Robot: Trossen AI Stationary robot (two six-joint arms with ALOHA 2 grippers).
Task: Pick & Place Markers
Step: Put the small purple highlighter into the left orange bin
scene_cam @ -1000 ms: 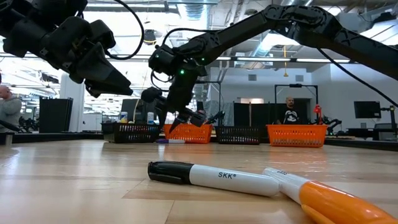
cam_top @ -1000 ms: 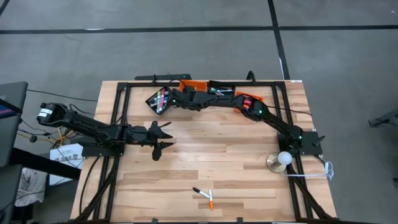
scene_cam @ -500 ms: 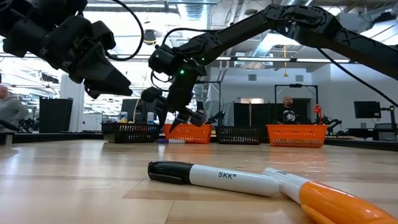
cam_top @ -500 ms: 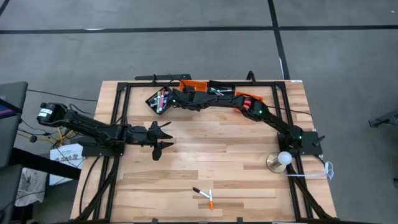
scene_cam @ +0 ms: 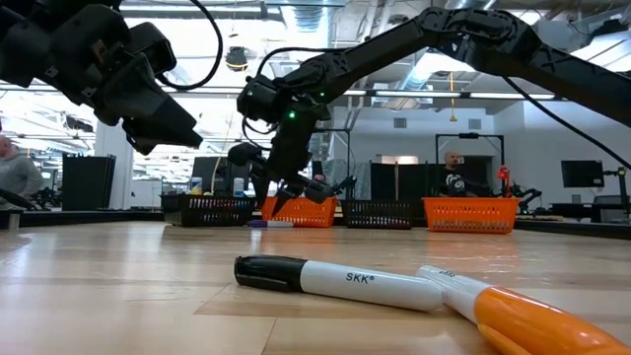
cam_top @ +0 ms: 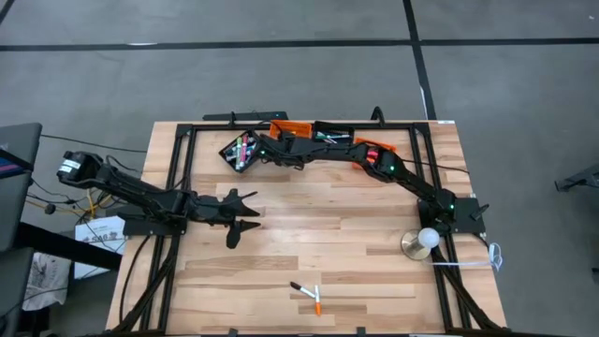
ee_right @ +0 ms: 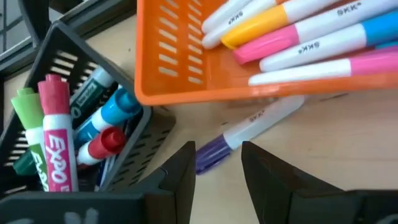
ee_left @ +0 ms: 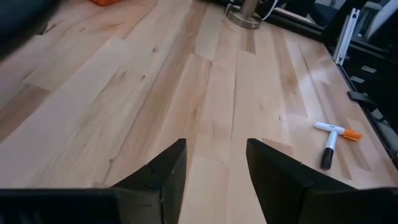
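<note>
Lining the far edge of the wooden table (cam_top: 309, 234): small bins, black and orange. Nearest the left, a black bin (ee_right: 74, 118), set askew, holding a green marker (ee_right: 26, 115), a pink Expo marker (ee_right: 57, 134), a blue-capped one and a red-capped one, all leaning together. Just beside it, an orange bin (ee_right: 205, 68), loaded with pink markers (ee_right: 323, 43), a yellow-orange one (ee_right: 255, 28) and white-barrelled ones lying side by side. Farther along the row, another black bin (cam_top: 334, 134) and another orange bin (cam_top: 379, 148), contents too small to tell.

Lying on the bare table against the orange bin's wall, between the two near bins: a purple-capped marker (ee_right: 239, 134), outside any container.

Hovering just over that purple-capped marker: the right gripper (ee_right: 214, 165), fingers apart, nothing between them.

Hanging above the middle-left of the table: the left gripper (ee_left: 214, 165), fingers apart and empty, well apart from the bins.

Resting near the front edge, touching at one end: a black-capped marker (scene_cam: 335, 278) and an orange-capped marker (scene_cam: 523, 316), both in no bin. Standing near the right arm's base: a round metal stand with a white ball (cam_top: 424, 241).
</note>
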